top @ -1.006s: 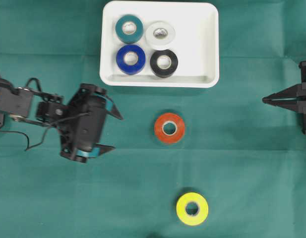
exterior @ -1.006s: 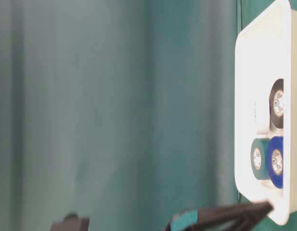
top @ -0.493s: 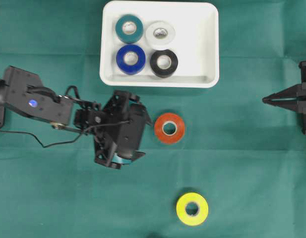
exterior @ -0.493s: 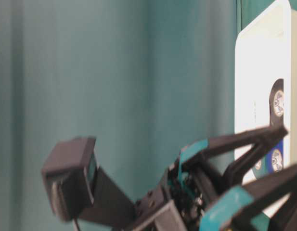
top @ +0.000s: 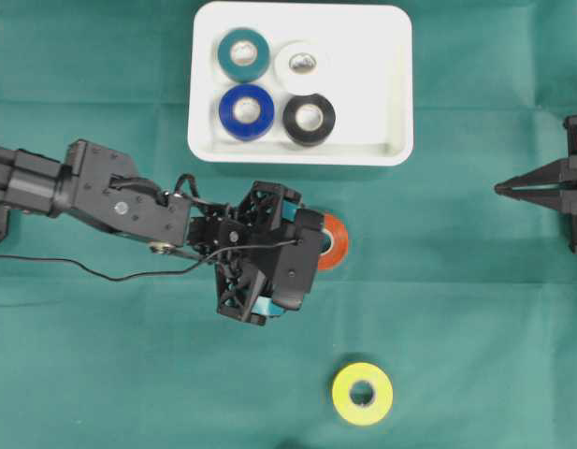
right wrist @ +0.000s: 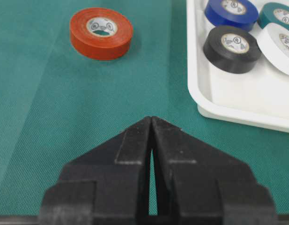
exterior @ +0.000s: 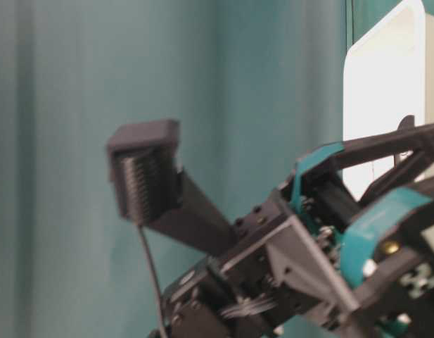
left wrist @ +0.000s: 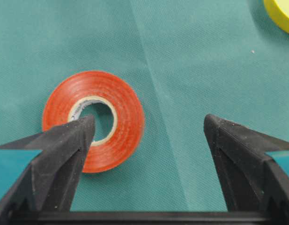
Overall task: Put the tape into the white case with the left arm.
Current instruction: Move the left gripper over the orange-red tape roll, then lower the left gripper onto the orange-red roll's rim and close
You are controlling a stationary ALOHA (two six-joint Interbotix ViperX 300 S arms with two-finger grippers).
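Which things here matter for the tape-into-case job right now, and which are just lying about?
In play:
- left gripper, open over the orange tape
- orange tape, loose on the cloth
- yellow tape, also outside the case
- white case

Not in play:
- teal, white, blue and black rolls, already in the case
- right gripper, shut, parked aside
- green cloth

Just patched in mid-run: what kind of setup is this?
Likely a lab tabletop robot rig: a green cloth over the work surface, the left pincer open over an orange tape roll, and a white case of sorted rolls.
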